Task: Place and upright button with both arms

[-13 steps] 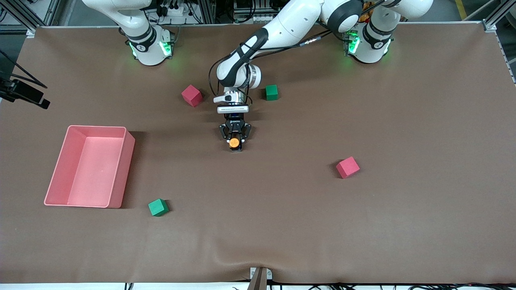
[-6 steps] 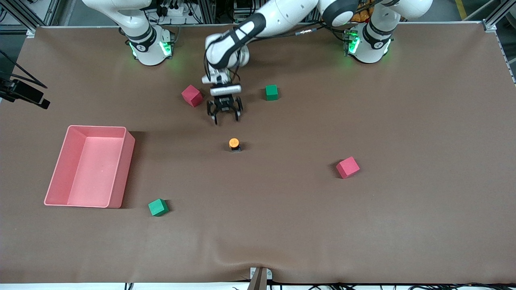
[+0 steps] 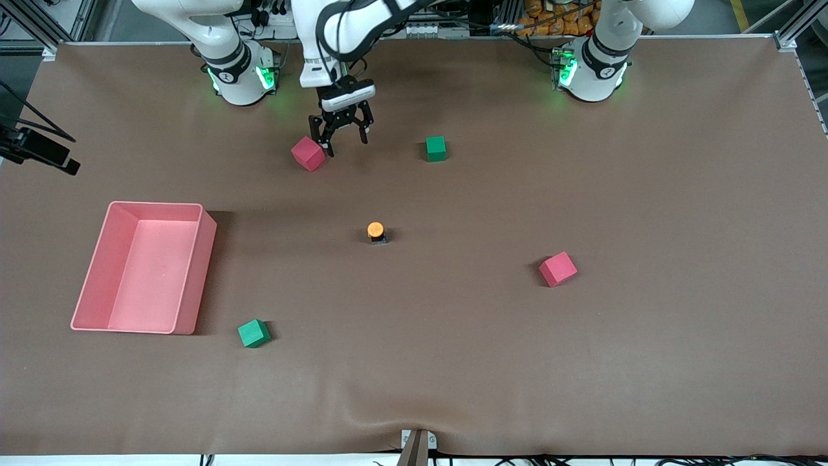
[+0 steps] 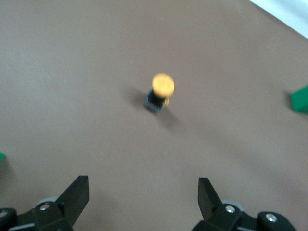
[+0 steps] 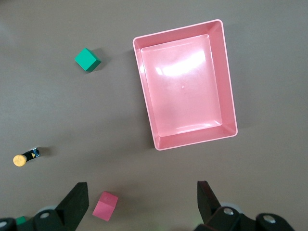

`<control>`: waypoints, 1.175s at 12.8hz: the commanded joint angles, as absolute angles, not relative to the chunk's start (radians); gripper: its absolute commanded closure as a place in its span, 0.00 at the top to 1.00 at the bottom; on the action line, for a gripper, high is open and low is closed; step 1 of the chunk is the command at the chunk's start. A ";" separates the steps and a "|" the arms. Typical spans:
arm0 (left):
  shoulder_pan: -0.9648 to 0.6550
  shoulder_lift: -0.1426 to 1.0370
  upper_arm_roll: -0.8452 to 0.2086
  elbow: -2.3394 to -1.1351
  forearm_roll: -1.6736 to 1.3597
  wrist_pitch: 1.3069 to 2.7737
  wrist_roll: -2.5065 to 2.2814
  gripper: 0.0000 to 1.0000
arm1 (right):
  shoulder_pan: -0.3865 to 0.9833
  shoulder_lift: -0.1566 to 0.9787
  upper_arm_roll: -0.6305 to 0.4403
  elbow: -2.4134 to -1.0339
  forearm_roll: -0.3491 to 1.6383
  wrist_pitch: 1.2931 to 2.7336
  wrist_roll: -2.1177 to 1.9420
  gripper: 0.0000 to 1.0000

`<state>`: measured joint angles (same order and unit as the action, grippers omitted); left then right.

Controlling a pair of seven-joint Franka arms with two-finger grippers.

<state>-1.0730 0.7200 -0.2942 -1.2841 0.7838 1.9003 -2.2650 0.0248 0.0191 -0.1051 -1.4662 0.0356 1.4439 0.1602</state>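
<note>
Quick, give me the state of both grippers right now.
Left gripper: open, holding nothing, up over the table by a red cube; the button stands free.
Right gripper: open, holding nothing.

Right gripper (image 5: 143, 199) hung open above the brown counter (image 5: 72, 110). Below it: pink tray (image 5: 228, 101), green cube (image 5: 87, 59), red cube (image 5: 105, 206), and the button (image 5: 25, 157), well apart from the tray.

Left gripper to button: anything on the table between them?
Nothing. The left wrist view shows only bare brown cloth between the open left gripper and the upright button.
</note>
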 commanded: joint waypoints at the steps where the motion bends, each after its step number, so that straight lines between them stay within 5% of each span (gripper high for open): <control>1: -0.930 0.600 -0.302 -1.325 0.640 1.879 -2.128 1.00 | 0.031 0.029 -0.109 -1.443 0.021 1.427 0.149 1.00; 8: -0.415 0.371 -0.307 -1.327 0.269 1.807 -1.556 1.00 | 0.028 0.029 -0.109 -1.445 0.021 1.427 0.150 1.00; 15: -0.050 0.302 -0.308 -1.327 0.225 1.517 -0.811 1.00 | 0.029 0.028 -0.109 -1.445 0.021 1.425 0.150 1.00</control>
<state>-0.1255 0.3477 -0.2928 -1.2924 0.2426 1.5670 -0.9967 0.0256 0.0241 -0.1072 -1.4608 0.0356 1.4378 0.1602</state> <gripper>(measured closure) 0.000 0.000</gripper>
